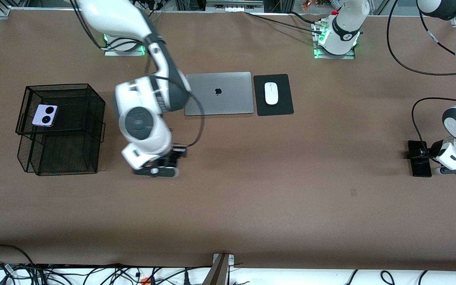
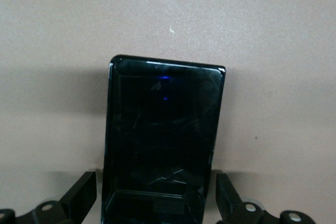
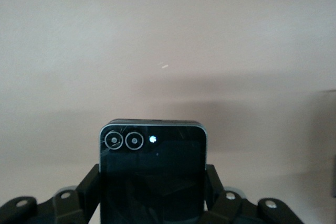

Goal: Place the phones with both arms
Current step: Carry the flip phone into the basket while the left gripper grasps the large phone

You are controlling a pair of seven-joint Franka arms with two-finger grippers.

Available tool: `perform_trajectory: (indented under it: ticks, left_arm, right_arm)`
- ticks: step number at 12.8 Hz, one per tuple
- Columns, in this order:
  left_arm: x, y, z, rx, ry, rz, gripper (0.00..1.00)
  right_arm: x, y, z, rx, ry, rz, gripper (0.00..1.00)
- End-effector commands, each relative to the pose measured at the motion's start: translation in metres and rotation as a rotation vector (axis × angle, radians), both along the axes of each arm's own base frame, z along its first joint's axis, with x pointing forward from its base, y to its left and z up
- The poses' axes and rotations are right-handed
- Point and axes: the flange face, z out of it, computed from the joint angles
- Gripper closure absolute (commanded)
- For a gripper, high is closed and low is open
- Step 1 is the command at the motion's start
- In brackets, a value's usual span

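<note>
R gripper (image 1: 171, 159) clamped on small black phone (image 3: 152, 174), prob. for carrying to mesh basket (image 1: 73, 130) where lilac phone (image 1: 45, 115) lies on top; L gripper (image 1: 430, 156) wide open astride black slab (image 2: 163, 140), pre-grasp.

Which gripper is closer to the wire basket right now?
Right. The right gripper, shut on the small black phone, is beside the wire basket; the left gripper straddles the long black phone at the table's left-arm end.

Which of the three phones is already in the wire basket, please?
The lilac phone: it lies on the upper tier of the basket. The small black phone is clamped in the right tool; the long black phone lies between the left tool's open fingers.
</note>
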Motion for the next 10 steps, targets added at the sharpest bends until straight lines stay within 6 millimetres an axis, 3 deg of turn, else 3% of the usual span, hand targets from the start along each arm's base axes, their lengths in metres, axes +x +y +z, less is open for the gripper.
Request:
perform_trajectory:
  ticks: [1, 3, 4, 5, 6, 7, 8, 9, 10]
  left_arm:
    - [-0.002, -0.001, -0.004, -0.01, -0.016, -0.004, 0.07]
    - [-0.003, -0.001, -0.002, -0.007, -0.011, -0.012, 0.5]
    - [-0.002, -0.001, -0.001, -0.005, -0.009, -0.022, 0.61]
    - [-0.001, -0.001, 0.004, -0.003, -0.015, -0.028, 0.64]
    - [0.002, -0.004, 0.011, -0.001, -0.021, -0.044, 0.64]
    - [0.005, -0.006, 0.027, -0.003, -0.029, -0.059, 0.65]
    - [0.012, -0.018, 0.052, -0.017, -0.036, -0.077, 0.64]
    - [0.022, -0.029, 0.079, -0.026, -0.055, -0.092, 0.64]
    - [0.032, -0.041, 0.108, -0.022, -0.096, -0.104, 0.64]
  right_arm:
    - [0.004, -0.05, 0.032, 0.027, 0.036, 0.03, 0.68]
    - [0.008, -0.101, 0.049, 0.006, 0.085, 0.023, 0.68]
    - [0.013, -0.13, 0.057, 0.001, 0.094, 0.051, 0.66]
    - [0.016, -0.159, 0.054, 0.001, 0.112, 0.061, 0.65]
    - [0.011, -0.21, 0.051, 0.03, 0.14, 0.05, 0.65]
    - [0.01, -0.245, 0.044, 0.034, 0.147, 0.091, 0.65]
    - [0.011, -0.264, 0.042, -0.025, 0.151, 0.144, 0.65]
    - [0.013, -0.296, 0.041, -0.09, 0.149, 0.138, 0.65]
    - [0.015, -0.309, 0.031, -0.096, 0.121, 0.127, 0.66]
